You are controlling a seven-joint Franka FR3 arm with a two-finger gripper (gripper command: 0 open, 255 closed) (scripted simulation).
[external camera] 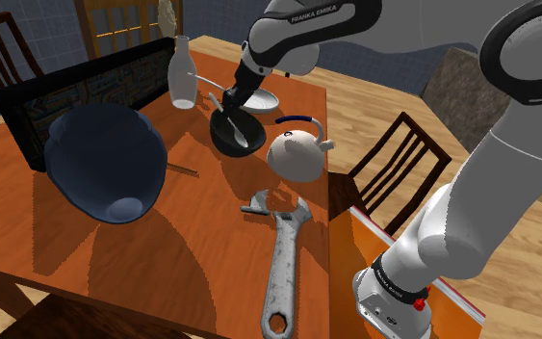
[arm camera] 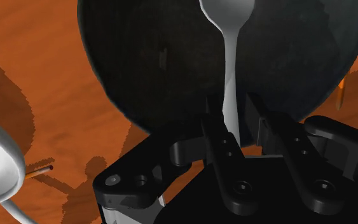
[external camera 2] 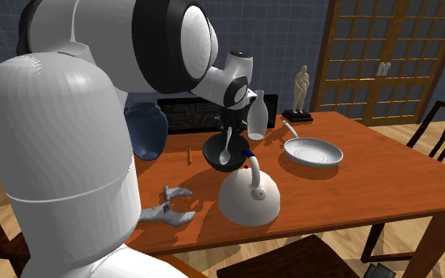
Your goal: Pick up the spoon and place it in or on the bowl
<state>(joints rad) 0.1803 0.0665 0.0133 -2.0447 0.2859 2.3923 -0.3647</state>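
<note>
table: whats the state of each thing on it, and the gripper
gripper, open around the spoon's handle
spoon, let go, scoop end down in the bowl
bowl, right way up, under the spoon
kettle, upright
bottle, upright
wrench, lying flat
pan, right way up

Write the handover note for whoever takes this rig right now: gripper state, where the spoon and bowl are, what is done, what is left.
Gripper: open around the spoon, not clasping its handle, directly above the black bowl.
Spoon: head-down, with its head low inside the bowl. I cannot tell whether it touches the bottom.
Bowl: upright on the table, beside the white kettle.
Done: spoon picked up and released into the bowl.
Left: lift the gripper clear.
</note>
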